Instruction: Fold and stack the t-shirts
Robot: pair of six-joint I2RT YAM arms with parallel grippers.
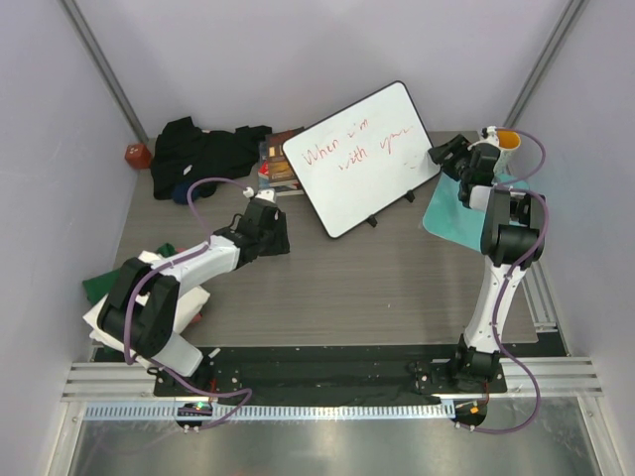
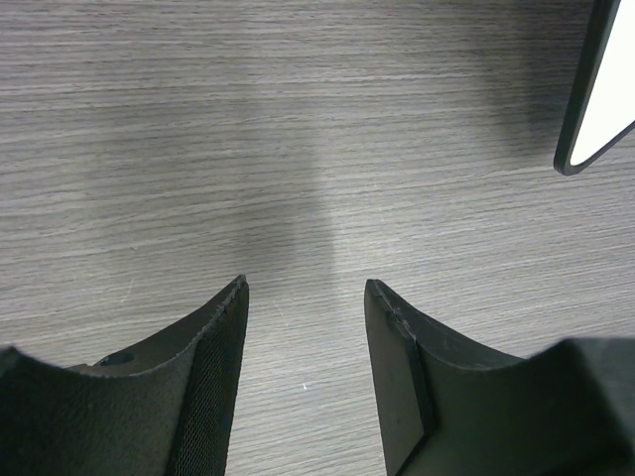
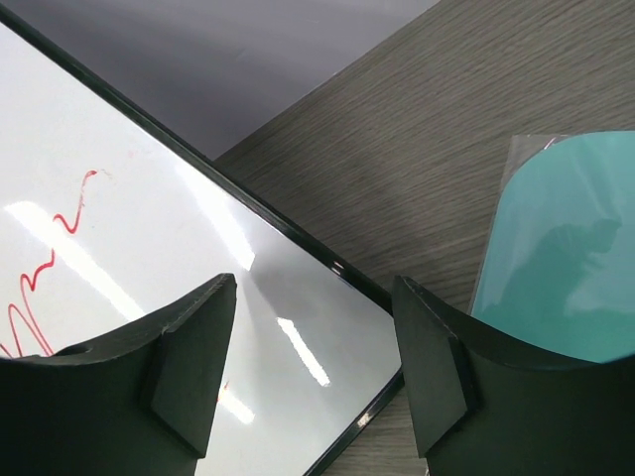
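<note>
**rookie_rig:** Where are the shirts? Neither arm looks anywhere near them.

**yam_tinkerer:** Yep. The black t-shirt point(image 1: 203, 149) is a crumpled heap in the upper left of the top view, just beside the books point(image 1: 280, 164). The folded white and green shirts point(image 1: 104, 293) sit at the lower left, partly under the left arm's elbow. The left gripper point(image 2: 306, 290) hangs with its jaws apart over bare tabletop point(image 2: 298, 119), holding nothing. The right gripper point(image 3: 313, 293) is spread wide and empty too, over the right-hand edge of the whiteboard point(image 3: 149, 228), with the teal mat point(image 3: 566, 258) just beside it.

**rookie_rig:** What worries you?

**yam_tinkerer:** Mostly the whiteboard. It looks propped up in the centre of the top view, between the right arm and the heap. If that arm swings across toward the shirts, I'd guess it clips the frame and tips the board over. The other risk is the left elbow. It's right over the folded stack, so a careless reach could drag the stack off the tabletop's edge.

**rookie_rig:** Anything you can't make out?

**yam_tinkerer:** Plenty. I can't tell how many garments are in that heap. There's a bluish bit low on it that may be a separate shirt. No print is readable from up there. The arm covers part of the stack, and neither wrist view shows any cloth at all.
</note>
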